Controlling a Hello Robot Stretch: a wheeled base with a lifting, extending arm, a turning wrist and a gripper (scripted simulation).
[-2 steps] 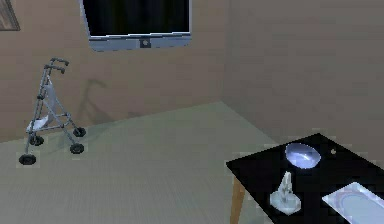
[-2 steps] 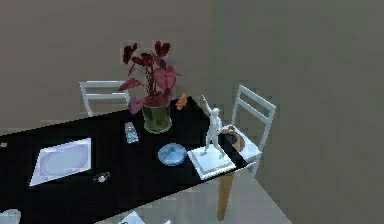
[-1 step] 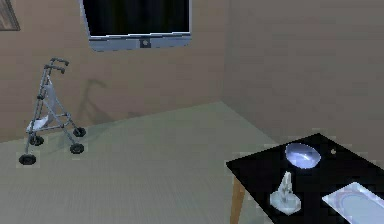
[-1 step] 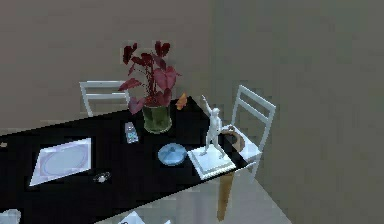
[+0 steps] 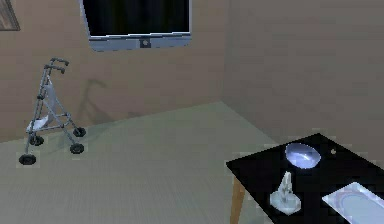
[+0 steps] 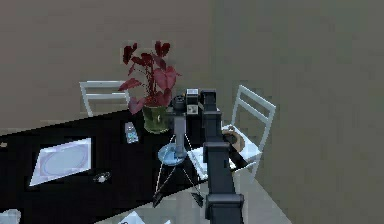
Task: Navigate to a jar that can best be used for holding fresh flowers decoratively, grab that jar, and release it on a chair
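A potted plant with red leaves in a yellow-green pot (image 6: 155, 118) stands near the far edge of the black table (image 6: 60, 190). Right of the pot is my own grey wrist, hanging down in front of a round blue dish on the tabletop. The dark arm (image 6: 215, 160) rises from the bottom edge, and the gripper's two thin fingers spread downward from the wrist. I cannot tell whether it holds anything. Two white chairs stand past the table, one (image 6: 104, 96) behind the plant and one (image 6: 252, 118) to the right with a brownish thing on its seat.
On the table lie a white plate (image 6: 62, 160), a small bottle-like item (image 6: 131, 132) and papers. The forward view has a walker (image 5: 50, 108) on open floor, a wall screen (image 5: 135, 22), and a table corner (image 5: 250, 172) bearing a bowl (image 5: 302, 155) and a small figure (image 5: 285, 192).
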